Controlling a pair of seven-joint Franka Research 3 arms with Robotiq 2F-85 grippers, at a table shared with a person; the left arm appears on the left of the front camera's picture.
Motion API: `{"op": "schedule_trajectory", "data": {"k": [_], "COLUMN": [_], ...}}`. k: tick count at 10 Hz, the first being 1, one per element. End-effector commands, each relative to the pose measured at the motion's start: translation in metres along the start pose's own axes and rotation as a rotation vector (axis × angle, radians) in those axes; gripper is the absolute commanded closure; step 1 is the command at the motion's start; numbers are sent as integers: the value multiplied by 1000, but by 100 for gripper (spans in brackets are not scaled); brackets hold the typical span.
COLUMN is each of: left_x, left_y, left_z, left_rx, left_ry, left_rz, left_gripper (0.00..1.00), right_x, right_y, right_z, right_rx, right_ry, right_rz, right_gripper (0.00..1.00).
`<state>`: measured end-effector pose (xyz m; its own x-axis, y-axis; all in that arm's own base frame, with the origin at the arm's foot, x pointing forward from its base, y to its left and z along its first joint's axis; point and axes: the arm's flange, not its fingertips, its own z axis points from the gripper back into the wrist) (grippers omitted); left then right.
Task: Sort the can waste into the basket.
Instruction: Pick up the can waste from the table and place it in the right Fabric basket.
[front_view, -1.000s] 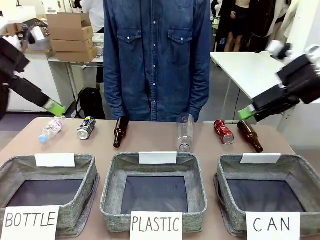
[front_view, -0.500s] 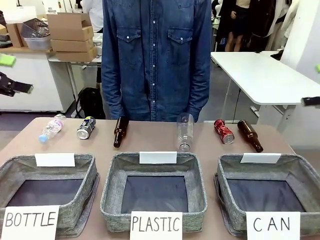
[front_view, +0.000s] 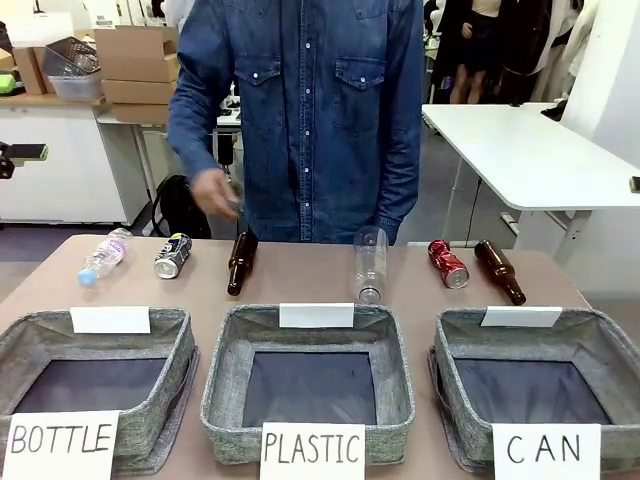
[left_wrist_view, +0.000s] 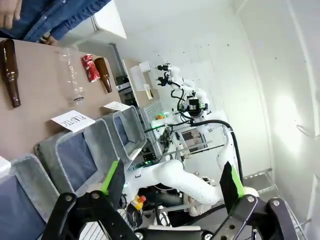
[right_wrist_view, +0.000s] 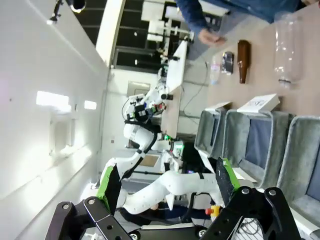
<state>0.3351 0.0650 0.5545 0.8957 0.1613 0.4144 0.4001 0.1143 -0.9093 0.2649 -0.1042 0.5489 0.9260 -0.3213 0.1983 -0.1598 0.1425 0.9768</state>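
Wide, empty on L claw, R claw. Risk: clipping hand nr blue can; grabbing bottle beside red can instead.

Left gripper and right gripper have withdrawn; person's hand has come forward

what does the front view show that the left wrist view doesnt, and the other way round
Front view adds: the dark blue and silver can and a small clear bottle at the table's left end, and the lettering on the CAN basket.
Left wrist view adds: the left gripper up close, open and empty, with the other white arm beyond the baskets.
Both: the red can, the tall clear bottle and two brown bottles, all lying on the table, none in a basket.
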Motion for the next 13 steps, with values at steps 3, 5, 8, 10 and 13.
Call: {"op": "schedule_trajectory", "data": {"k": [3, 5, 8, 10, 13], "left_x": [3, 3, 3, 3, 3], "left_y": [1, 1, 1, 1, 1], "left_z": [1, 1, 1, 1, 1], "left_rx": [-57, -57, -57, -57, -57], "left_ry": [5, 5, 5, 5, 5], "left_rz": [-7, -7, -7, -7, -7], "left_gripper": [0, 0, 0, 0, 0], "right_x": [-2, 34, 87, 101, 106], "right_y": [0, 15, -8, -32, -30], "right_z": [-2, -37, -110, -145, -125], "right_rx": [5, -168, -610, -803, -506], "right_ry": [18, 88, 346, 361, 363], "right_rz": [-5, 218, 363, 410, 304], "right_gripper": [0, 0, 0, 0, 0]}}
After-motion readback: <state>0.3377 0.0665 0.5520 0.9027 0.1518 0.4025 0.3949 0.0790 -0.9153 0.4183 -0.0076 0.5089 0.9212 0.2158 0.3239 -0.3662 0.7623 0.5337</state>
